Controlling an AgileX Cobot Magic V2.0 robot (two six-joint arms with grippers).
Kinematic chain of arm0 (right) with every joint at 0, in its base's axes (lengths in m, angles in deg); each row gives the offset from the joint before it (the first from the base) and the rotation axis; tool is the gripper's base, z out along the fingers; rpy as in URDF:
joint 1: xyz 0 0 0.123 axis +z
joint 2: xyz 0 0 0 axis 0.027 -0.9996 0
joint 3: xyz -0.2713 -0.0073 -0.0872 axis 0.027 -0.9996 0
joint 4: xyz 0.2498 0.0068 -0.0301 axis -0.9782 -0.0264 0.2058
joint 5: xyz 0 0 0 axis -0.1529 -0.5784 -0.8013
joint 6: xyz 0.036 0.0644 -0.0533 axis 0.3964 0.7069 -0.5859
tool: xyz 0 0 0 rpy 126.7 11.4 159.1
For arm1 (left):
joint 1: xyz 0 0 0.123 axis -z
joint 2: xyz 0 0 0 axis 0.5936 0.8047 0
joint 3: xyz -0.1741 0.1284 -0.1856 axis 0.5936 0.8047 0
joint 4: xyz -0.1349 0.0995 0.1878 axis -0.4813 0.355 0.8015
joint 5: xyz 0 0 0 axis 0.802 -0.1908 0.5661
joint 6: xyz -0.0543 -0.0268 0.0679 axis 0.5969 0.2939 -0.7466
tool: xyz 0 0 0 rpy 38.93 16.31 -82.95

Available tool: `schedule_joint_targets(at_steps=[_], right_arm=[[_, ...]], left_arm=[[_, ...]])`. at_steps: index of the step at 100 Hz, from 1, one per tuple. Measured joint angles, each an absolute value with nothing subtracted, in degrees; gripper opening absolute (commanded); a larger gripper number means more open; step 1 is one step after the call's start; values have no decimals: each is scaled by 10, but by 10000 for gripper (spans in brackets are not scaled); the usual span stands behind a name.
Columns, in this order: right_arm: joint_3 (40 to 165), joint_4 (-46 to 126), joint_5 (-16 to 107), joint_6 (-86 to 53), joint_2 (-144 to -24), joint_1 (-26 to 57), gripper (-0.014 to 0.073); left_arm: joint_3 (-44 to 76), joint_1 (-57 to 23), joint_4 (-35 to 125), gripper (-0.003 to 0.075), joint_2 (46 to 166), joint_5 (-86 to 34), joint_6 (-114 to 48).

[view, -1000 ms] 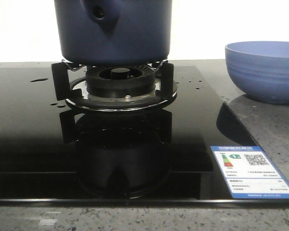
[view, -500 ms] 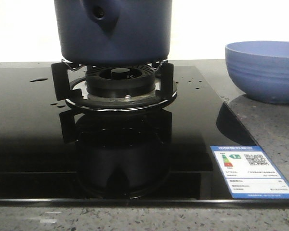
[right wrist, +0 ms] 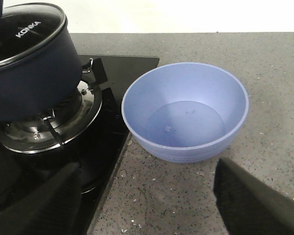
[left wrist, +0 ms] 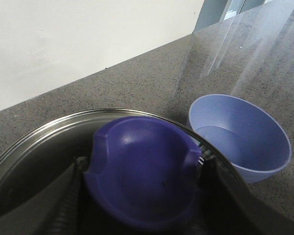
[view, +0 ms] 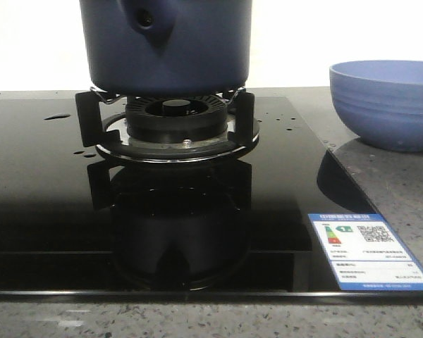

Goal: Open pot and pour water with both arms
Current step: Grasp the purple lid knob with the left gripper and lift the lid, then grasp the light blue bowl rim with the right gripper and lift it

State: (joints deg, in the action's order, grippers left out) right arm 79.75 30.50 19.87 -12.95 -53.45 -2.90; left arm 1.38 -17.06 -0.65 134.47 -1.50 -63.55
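The dark navy pot (view: pixel 197 49) stands on the gas burner (view: pixel 173 120), its handle socket (view: pixel 146 17) facing the camera. The right wrist view shows the pot (right wrist: pixel 34 83) with its glass lid (right wrist: pixel 24 29) on. In the left wrist view, my left gripper (left wrist: pixel 142 181) is over the lid (left wrist: pixel 39 142), its fingers against both sides of the blue lid knob (left wrist: pixel 147 166). My right gripper (right wrist: pixel 147 196) is open and empty above the stone counter, near the light-blue bowl (right wrist: pixel 186 117). Small water droplets (view: pixel 56 117) lie on the black glass cooktop.
The light-blue ribbed bowl (view: pixel 384 102) stands on the grey counter right of the cooktop; it also shows in the left wrist view (left wrist: pixel 240 134). A label sticker (view: pixel 366 246) is on the cooktop's front right corner. A white wall runs behind.
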Motion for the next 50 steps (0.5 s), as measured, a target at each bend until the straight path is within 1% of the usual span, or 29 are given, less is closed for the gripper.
schedule_joint_targets(at_steps=[32,50], right_arm=[[800,305,189,-129,-537,-29,506],[829,312,156,-129,-579,-29,506]], left_arm=[[7,-179,-1,337,1344,-3,-635],[-6,-204,3,337,1325,7,-635]])
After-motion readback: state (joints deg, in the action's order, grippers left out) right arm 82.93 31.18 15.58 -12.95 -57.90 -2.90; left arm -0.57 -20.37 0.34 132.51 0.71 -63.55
